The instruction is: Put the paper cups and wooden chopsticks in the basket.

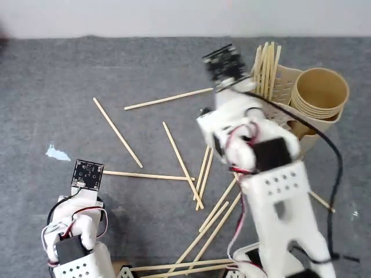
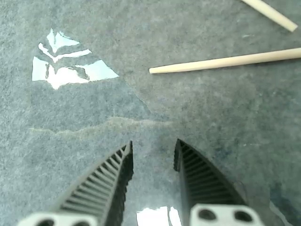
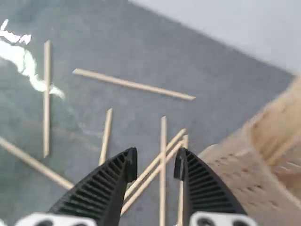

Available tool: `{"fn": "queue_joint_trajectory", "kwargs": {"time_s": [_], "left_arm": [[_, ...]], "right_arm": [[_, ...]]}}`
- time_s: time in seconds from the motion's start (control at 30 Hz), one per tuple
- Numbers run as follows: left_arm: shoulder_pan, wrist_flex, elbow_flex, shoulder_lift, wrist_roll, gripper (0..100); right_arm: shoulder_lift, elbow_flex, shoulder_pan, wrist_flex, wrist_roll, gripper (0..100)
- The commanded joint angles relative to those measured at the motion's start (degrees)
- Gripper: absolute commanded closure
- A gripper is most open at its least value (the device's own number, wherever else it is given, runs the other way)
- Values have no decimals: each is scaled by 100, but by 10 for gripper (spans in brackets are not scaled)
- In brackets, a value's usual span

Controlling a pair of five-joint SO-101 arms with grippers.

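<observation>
The paper cups (image 1: 320, 90) sit stacked in the basket (image 1: 284, 81), and a bundle of chopsticks (image 1: 266, 63) stands upright beside them, so the cup part looks done. The step in hand appears to be gathering the loose chopsticks (image 1: 182, 159) scattered over the grey table (image 1: 69, 75).

The right gripper (image 3: 155, 153) hangs with its jaws parted and nothing between them. The basket wall (image 3: 244, 179) is just beside it, and a small cluster of sticks (image 3: 162, 155) lies on the table below its fingertips. The left gripper (image 2: 153, 143) is likewise open and empty, low over the table. The blunt end of one chopstick (image 2: 225, 61) lies ahead of its fingertips, apart from them.

The next move probably calls for lowering the right gripper onto the lone stick at the back, left of the basket (those in the cluster overlap, so taking only one may be fiddly). The jaws should straddle it across its length before closing.
</observation>
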Motion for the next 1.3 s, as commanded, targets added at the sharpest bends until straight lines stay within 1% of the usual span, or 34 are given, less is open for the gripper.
{"fn": "queue_joint_trajectory", "kwargs": {"time_s": [0.0, 0.1, 0.2, 0.27, 0.37, 0.5, 0.67, 0.8, 0.87, 1.03, 1.13, 1.27], "left_arm": [[26, 35, -66, -44, 35, 863], [26, 35, -66, -44, 35, 863], [26, 35, -66, -44, 35, 863], [26, 35, -66, -44, 35, 863], [26, 35, -66, -44, 35, 863], [26, 35, -66, -44, 35, 863], [26, 35, -66, -44, 35, 863], [26, 35, -66, -44, 35, 863], [26, 35, -66, -44, 35, 863], [26, 35, -66, -44, 35, 863], [26, 35, -66, -44, 35, 863], [26, 35, -66, -44, 35, 863]], "right_arm": [[664, -325, -330, 198, -62, 848], [1429, -360, -532, 171, -176, 846], [2141, -545, -769, 163, -396, 800], [2615, -756, -884, 163, -484, 774], [3327, -1240, -1042, 154, -501, 772], [4330, -2040, -1077, 145, -501, 772], [5640, -2963, -1059, -119, -466, 772], [6501, -3710, -1086, -75, -466, 774], [6853, -4026, -1059, -66, -457, 807], [7407, -4527, -1007, -66, -369, 986], [7389, -4554, -998, -57, -97, 988], [7029, -4554, -1042, 268, -79, 991]]}}
